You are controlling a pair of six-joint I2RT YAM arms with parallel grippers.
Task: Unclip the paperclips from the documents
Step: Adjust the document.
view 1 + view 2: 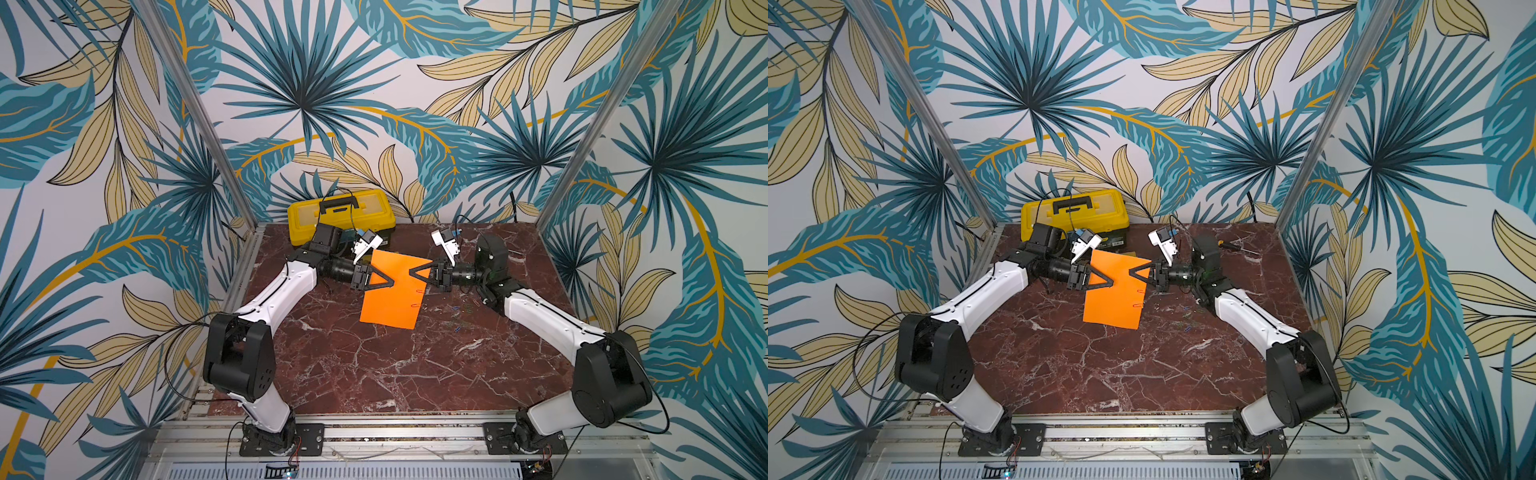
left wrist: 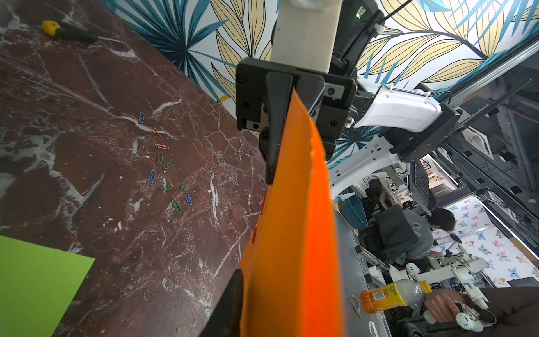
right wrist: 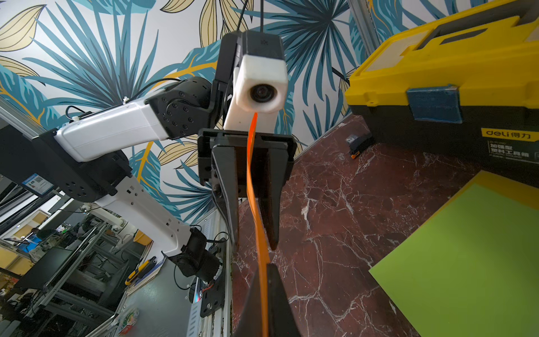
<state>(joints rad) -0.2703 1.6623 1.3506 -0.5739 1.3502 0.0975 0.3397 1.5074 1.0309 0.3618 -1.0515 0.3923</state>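
An orange document [image 1: 392, 299] hangs upright above the table between my two arms. My right gripper [image 1: 410, 273] is shut on its right edge; the right wrist view shows both jaws pinching the sheet [image 3: 264, 291]. On the opposite edge my left gripper [image 1: 390, 281] is open, with its fingers [image 3: 229, 201] apart on either side of the sheet. Two red paperclips [image 1: 419, 291] sit on the sheet's right edge lower down. A lime green document [image 3: 466, 256] lies flat on a yellow one [image 3: 495, 178]. Several loose paperclips [image 2: 166, 166] lie on the table.
A yellow-and-black toolbox [image 1: 340, 216] stands at the back of the marble table [image 1: 374, 365], close behind the left arm. A yellow-handled screwdriver [image 1: 1233, 246] lies at the back right. The loose clips [image 1: 461, 307] lie beside the right arm's forearm.
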